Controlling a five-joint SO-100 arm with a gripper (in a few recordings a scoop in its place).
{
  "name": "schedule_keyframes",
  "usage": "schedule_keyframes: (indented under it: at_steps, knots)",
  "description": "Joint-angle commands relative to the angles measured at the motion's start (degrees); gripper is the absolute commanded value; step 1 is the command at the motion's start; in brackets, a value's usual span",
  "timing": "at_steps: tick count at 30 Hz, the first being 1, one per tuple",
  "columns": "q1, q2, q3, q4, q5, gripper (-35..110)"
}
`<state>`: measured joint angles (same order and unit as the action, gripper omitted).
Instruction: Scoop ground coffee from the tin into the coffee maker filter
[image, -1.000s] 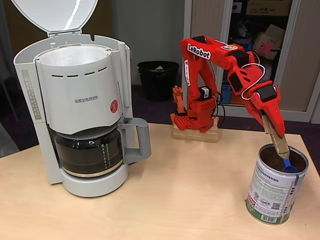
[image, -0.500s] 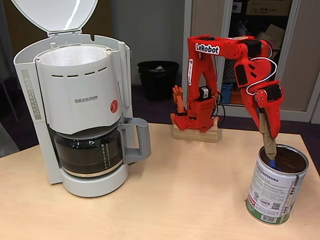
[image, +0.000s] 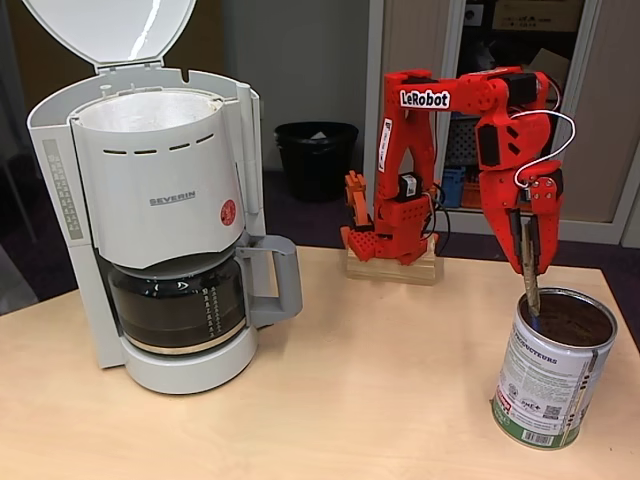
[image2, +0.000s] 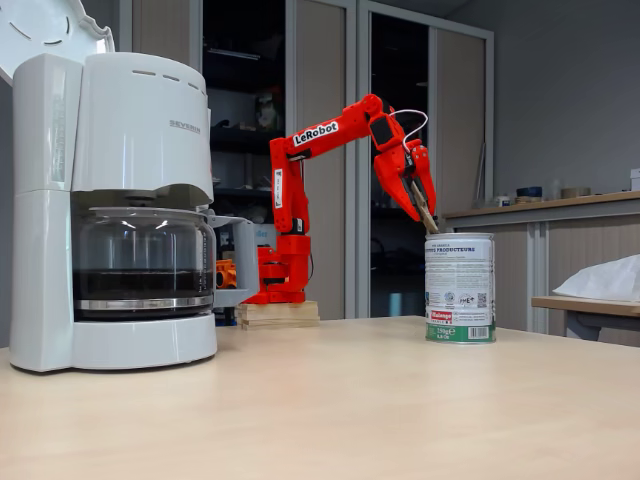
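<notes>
The tin (image: 548, 385) stands open at the table's right, with ground coffee (image: 578, 318) showing inside. My red gripper (image: 527, 268) points steeply down over the tin's left rim, shut on a scoop's tan handle (image: 531, 292) whose lower end dips into the tin. In the other fixed view the gripper (image2: 420, 205) leans over the tin (image2: 459, 288) from the left. The coffee maker filter (image: 150, 108) lines the pale basket at the top of the machine at the left, under the raised lid (image: 110, 30).
A glass carafe (image: 178, 305) with dark liquid sits under the basket. The arm's base stands on a wooden block (image: 392, 268) at the table's far edge. A black bin (image: 316, 158) stands on the floor behind. Bare tabletop (image: 380, 380) lies between machine and tin.
The arm has straightened up and the gripper has swung from slanted to steeper. The scoop has moved from the tin's middle to its left side.
</notes>
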<state>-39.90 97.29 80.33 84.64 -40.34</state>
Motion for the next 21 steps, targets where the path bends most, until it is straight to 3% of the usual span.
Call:
schedule_keyframes:
  at_steps: [1, 8, 21]
  knots:
    - [-0.3, -0.9, -2.1, 1.8, -10.1, 0]
    - [0.8, -3.3, -1.4, 3.1, -21.2, 0]
    - [-3.7, -7.8, -4.7, 2.0, -17.6, 0]
